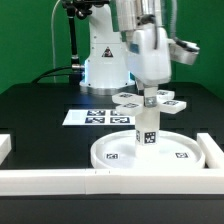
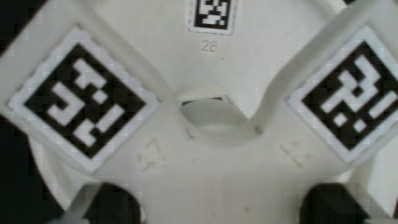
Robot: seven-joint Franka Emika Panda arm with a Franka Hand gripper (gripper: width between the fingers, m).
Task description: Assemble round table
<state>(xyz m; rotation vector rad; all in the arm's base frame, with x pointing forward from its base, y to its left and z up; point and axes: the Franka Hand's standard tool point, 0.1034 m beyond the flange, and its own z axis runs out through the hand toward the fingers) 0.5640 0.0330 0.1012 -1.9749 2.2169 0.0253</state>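
Black counter carrying everything; white rail bars framing the near edge and both sides. Marker board lying flat at about 10 o'clock from the large rimmed disc, which is resting on the counter against the front rail. Short cylinder post standing upright on the disc, at its centre. Cross-shaped piece sitting level at the post's top, tagged arms spreading outward. End effector hanging straight down over the cross from 12 o'clock. Wrist view is showing the cross filling the frame, tags on its arms, dark fingertips straddling its near edge; cannot tell whether they are pinching it.
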